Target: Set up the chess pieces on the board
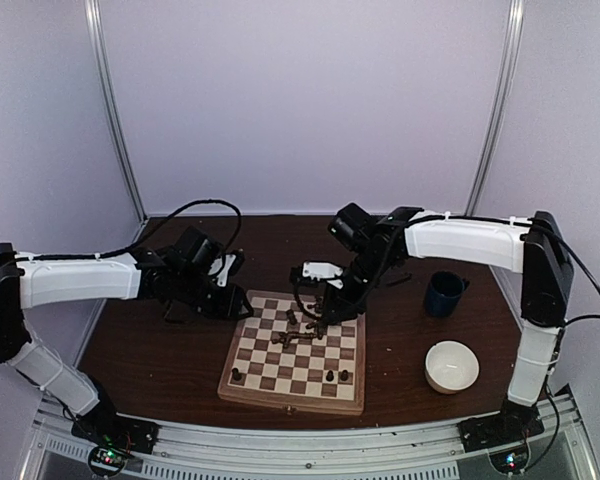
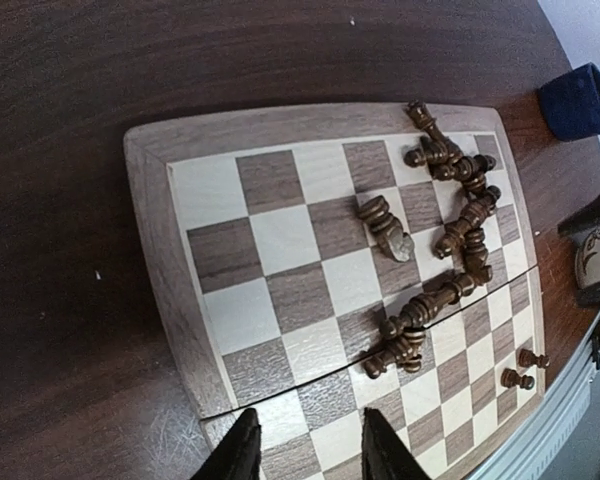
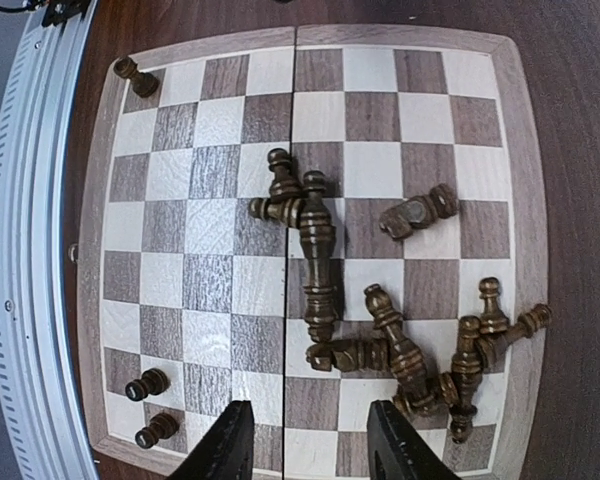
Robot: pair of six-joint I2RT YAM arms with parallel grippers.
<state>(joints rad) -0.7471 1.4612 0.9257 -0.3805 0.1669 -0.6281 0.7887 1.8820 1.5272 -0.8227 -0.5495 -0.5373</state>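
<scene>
Your left arm reaches in low from the left, forearm nearly level, left wrist bent toward centre. Left gripper points down, jaws parted, nothing between them. Your right arm is raised at the elbow, forearm running left, right wrist dropping steeply. Right gripper faces straight down, jaws parted too, holding nothing. The two arms are not touching.

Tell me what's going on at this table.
Two robot arms are setting up a chessboard. Most of the dark chess pieces lie toppled in a heap around the middle and far part of the board. Only three standing pieces are on its near row. The left gripper is by the board's left edge and the right gripper hangs over the board near the heap. Both are open and holding nothing.
</scene>
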